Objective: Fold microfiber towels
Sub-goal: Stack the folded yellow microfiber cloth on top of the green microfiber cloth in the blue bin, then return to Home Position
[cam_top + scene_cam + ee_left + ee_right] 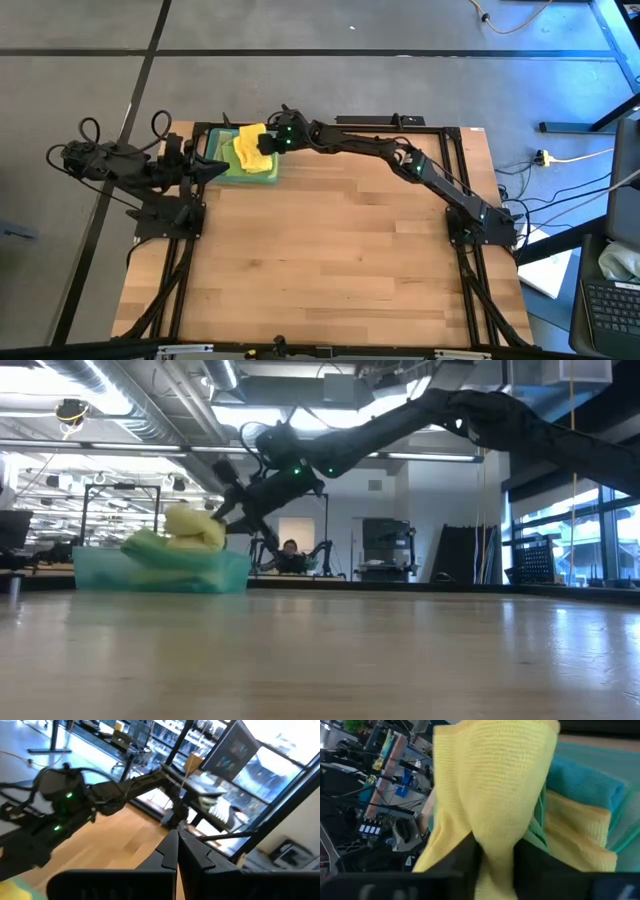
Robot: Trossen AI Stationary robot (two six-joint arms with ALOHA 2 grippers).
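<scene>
The near part of the worktop (330, 250) is bare wood, and everything of the task sits at its far left corner. There a translucent teal tray (160, 572) holds a pile of microfiber towels, which the high view shows only as a yellow and green heap. The right wrist view separates more of them: a teal towel (585, 782), a folded yellow towel (580, 827) under it, and a sliver of green towel (537, 832) beside that, so with the one being handled four can be counted here; any others are buried or out of sight. The right gripper (268, 142) reaches across the far edge to the tray, and its fingers (465, 857) pinch a loose yellow towel (495, 785) that fills most of that wrist view and hides the fingertips and much of the tray. From table height the same towel (195, 525) shows as a rounded lump on top of the pile, with the dark gripper touching it from the side. The left gripper (215, 170) is held high above the far left edge, to the side of the tray, its fingers (192, 855) pressed together on nothing. Only the low view shows a person (290, 555) seated in the room beyond the table.
</scene>
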